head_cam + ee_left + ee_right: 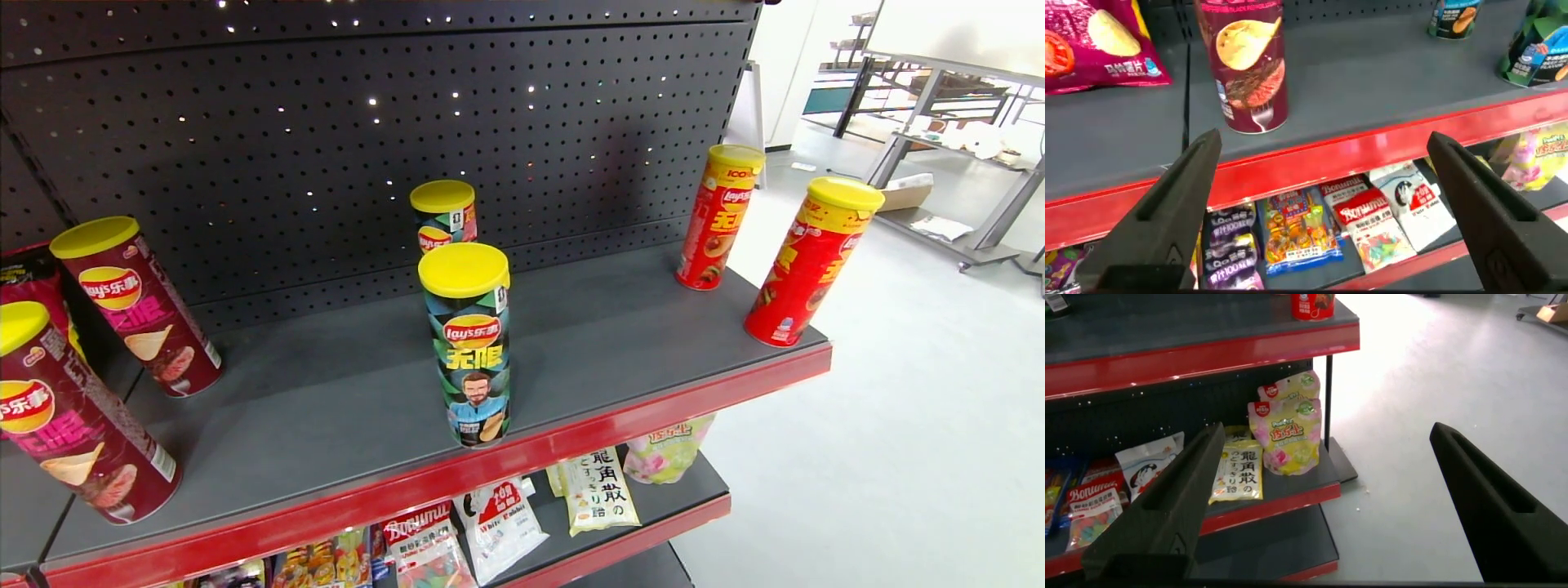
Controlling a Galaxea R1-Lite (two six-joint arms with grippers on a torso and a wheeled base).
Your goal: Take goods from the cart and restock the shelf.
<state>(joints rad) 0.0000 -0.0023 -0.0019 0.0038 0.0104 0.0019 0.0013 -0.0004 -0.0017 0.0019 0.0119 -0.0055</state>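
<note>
Six chip cans stand spaced along the shelf, so I judge restocking partly done, gaps remaining, while my left gripper and right gripper gape wide, empty.

left tool spread, right tool spread

Front maroon can cut by L edge, purple bag partly behind it, lower packets cropped at btm
</note>
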